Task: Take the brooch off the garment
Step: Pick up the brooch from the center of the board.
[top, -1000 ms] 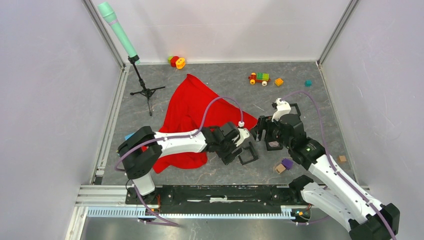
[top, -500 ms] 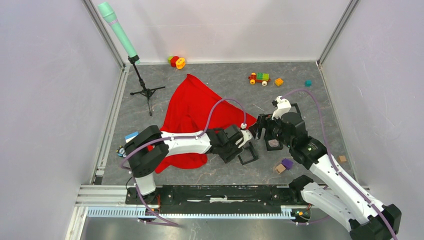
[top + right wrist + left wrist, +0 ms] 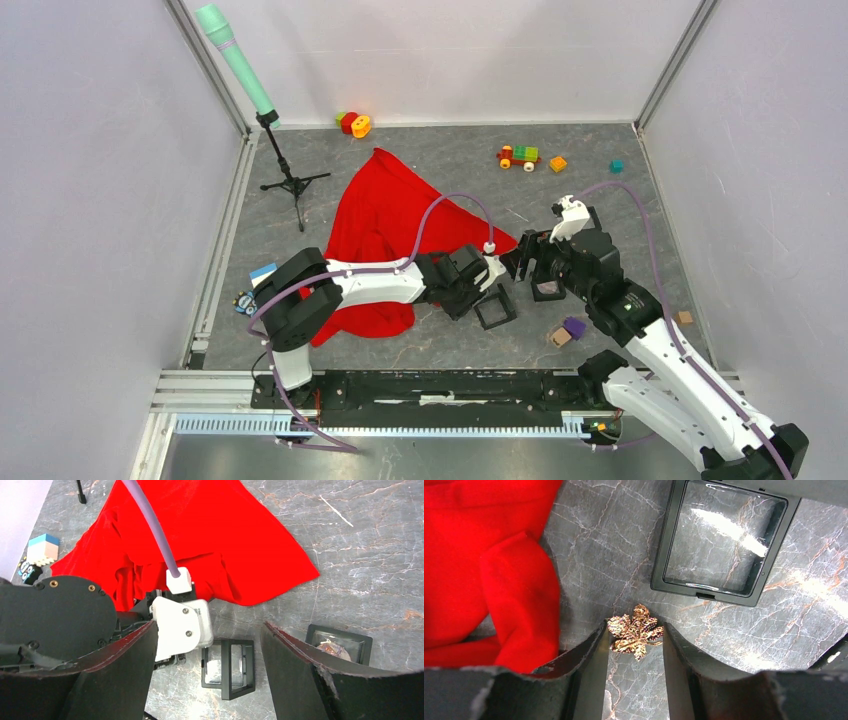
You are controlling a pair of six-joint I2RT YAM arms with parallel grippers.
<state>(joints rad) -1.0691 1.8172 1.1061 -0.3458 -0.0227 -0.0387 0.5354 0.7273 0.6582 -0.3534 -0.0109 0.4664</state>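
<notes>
The gold leaf-shaped brooch (image 3: 635, 632) sits pinched between my left gripper's (image 3: 635, 630) fingertips, just above the grey marble floor and clear of the red garment (image 3: 484, 570). The garment lies crumpled to the left; it spreads across the floor in the top view (image 3: 385, 215) and in the right wrist view (image 3: 200, 535). In the top view my left gripper (image 3: 478, 296) is just past the garment's right edge, beside an open black frame box (image 3: 495, 308). My right gripper (image 3: 209, 626) is open and empty, hovering above the left wrist and that box (image 3: 228, 667).
A second black box (image 3: 340, 647) with a small item inside lies under the right gripper. A microphone stand (image 3: 285, 180) stands at the back left. A toy train (image 3: 518, 156), an orange block (image 3: 557, 163), a purple block (image 3: 574, 326) and a blue-white block (image 3: 262, 272) lie about.
My left arm has barely moved, its gripper still just off the garment's edge beside the open box. My right arm has shifted slightly right.
</notes>
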